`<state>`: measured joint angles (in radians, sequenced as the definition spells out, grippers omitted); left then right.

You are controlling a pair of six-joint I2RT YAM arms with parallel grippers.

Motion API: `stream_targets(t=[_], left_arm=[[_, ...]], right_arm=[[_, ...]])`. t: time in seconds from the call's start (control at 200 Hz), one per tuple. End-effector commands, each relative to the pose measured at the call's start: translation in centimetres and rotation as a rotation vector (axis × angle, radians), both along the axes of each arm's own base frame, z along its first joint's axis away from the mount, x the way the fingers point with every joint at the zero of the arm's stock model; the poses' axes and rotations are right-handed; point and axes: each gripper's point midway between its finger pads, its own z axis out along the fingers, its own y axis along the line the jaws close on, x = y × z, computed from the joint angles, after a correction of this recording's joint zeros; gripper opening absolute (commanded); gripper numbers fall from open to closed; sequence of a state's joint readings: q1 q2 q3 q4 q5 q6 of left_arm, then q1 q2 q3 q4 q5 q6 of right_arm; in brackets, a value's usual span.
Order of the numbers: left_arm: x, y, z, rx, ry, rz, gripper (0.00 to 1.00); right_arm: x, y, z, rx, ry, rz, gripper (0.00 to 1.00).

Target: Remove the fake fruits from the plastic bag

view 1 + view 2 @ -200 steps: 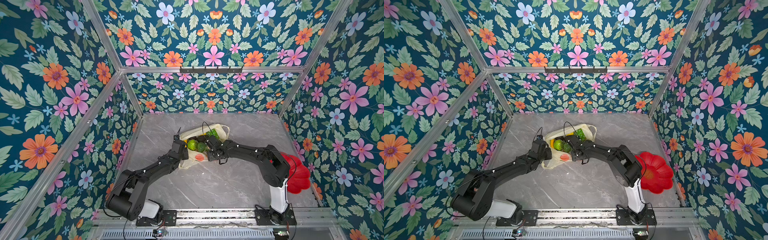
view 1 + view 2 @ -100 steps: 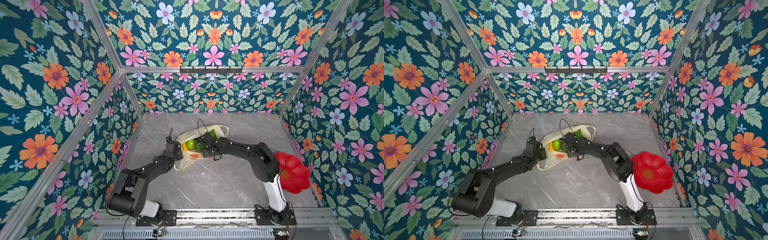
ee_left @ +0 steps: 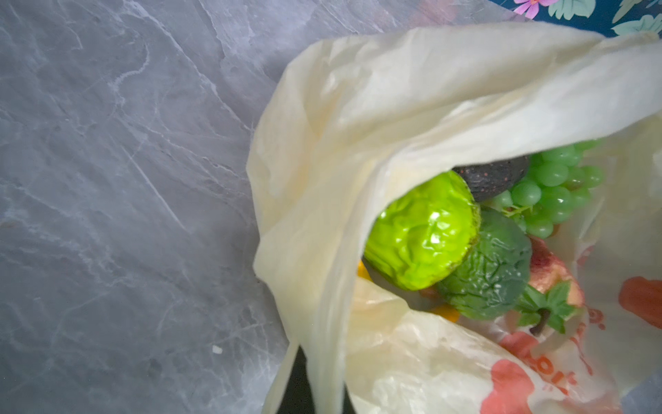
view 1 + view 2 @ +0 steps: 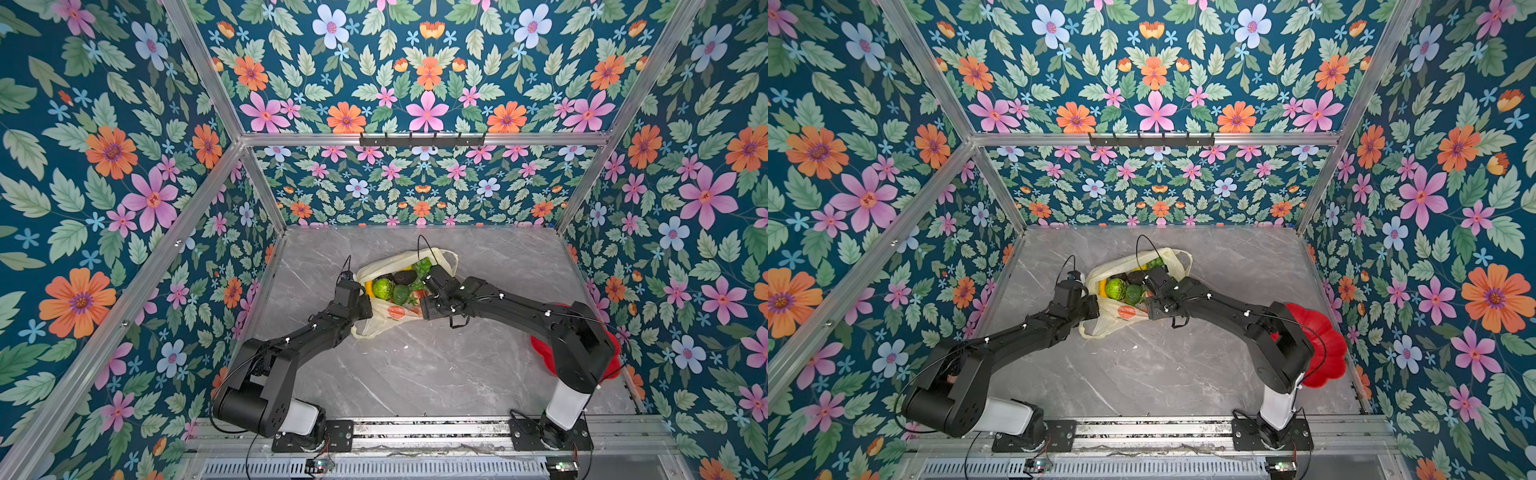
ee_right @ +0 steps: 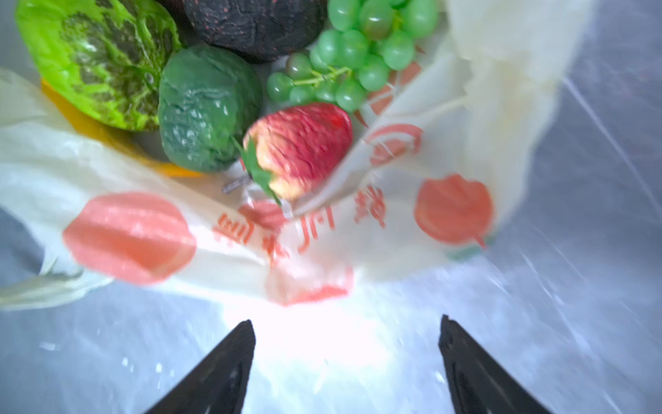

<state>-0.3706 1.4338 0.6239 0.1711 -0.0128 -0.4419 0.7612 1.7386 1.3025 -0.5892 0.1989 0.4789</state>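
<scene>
The plastic bag lies in the middle of the bench, its mouth gaping, with the fruits inside it. The left hand is closed on the bag's left rim and holds the film up taut. The right hand is wide open and empty, over bare bench just at the near side of the bag, by its printed flap.

The strawberry lies nearest that hand, pressed against a dark green bumpy fruit and tucked against a fold of the film. The likeliest slip is that the hand closes on film along with the fruit, so that the whole bag is dragged. The thin rim could also slide out of the left hand, and the mouth would then fall shut over the grapes and the avocado. The fruits look rounded, so an off-centre pinch could squirt one deeper in.
</scene>
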Motion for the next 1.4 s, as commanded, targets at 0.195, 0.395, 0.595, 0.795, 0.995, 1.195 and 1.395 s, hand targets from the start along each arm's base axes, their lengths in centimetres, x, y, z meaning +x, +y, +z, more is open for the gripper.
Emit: stream_targets(t=[0.195, 0.395, 0.595, 0.795, 0.995, 1.195, 1.395], left_arm=[[0.0, -0.3, 1.0, -0.021, -0.048, -0.017, 0.03], [-0.2, 0.1, 1.3, -0.013, -0.062, -0.006, 0.03], [-0.3, 0.2, 1.4, -0.013, -0.067, -0.004, 0.03], [-0.3, 0.3, 1.3, -0.008, -0.066, 0.001, 0.03], [-0.3, 0.4, 1.2, -0.002, -0.064, 0.003, 0.03], [-0.3, 0.4, 1.1, 0.001, -0.063, 0.005, 0.03], [-0.3, 0.5, 1.1, 0.005, -0.064, 0.007, 0.03]], right_arm=[[-3.3, -13.3, 2.8, -0.127, 0.045, -0.313, 0.84], [-5.4, -20.3, 2.0, -0.042, 0.095, -0.539, 0.84], [-6.9, -24.7, -0.4, 0.067, 0.139, -0.718, 0.84], [-7.3, -25.6, -2.3, 0.084, 0.172, -0.755, 0.87], [-7.7, -25.7, -4.4, 0.052, 0.227, -0.756, 0.88], [-8.0, -25.2, -5.9, 0.047, 0.276, -0.735, 0.86], [-8.6, -24.4, -6.2, 0.052, 0.292, -0.695, 0.86]])
